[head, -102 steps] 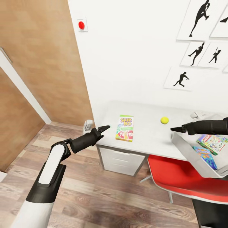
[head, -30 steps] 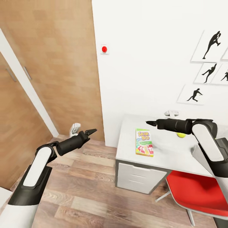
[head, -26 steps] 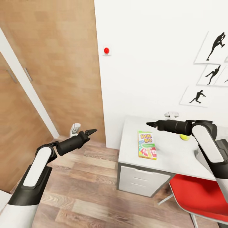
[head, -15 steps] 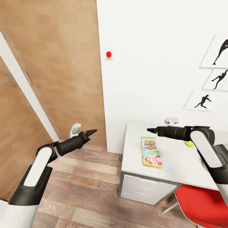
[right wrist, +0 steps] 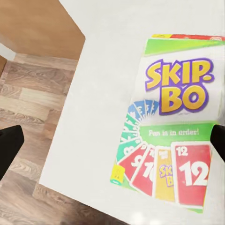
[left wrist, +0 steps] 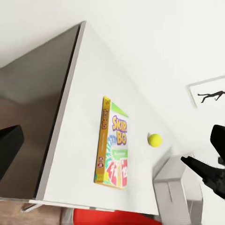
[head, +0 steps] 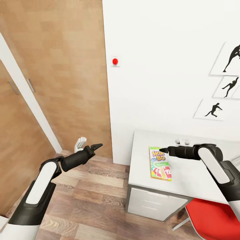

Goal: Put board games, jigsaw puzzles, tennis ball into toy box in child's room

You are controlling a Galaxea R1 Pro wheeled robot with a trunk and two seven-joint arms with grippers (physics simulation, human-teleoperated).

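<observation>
The SKIP-BO board game [head: 160, 162] lies flat near the left end of the table [head: 190, 178]. My right gripper [head: 163, 150] hovers open just above the box's far end. In the right wrist view the game [right wrist: 173, 136] lies between the two dark fingertips [right wrist: 9, 145]. My left gripper [head: 97, 146] hangs open over the wood floor, left of the table. Its wrist view looks across the game [left wrist: 115, 145] to the tennis ball [left wrist: 154, 139] and a corner of the grey toy box [left wrist: 165, 187]. The jigsaw puzzles and the bed are out of view.
A wooden door [head: 63, 76] fills the left wall, with a red button [head: 115, 61] on the white wall beside it. A small white part of my left wrist shows in front of the door. A red chair [head: 213, 216] sits under the table, next to white drawers [head: 153, 205].
My right gripper has come down and slightly right, closer to the SKIP-BO box. The arm now hides the tennis ball in the head view. The left arm has barely moved.
</observation>
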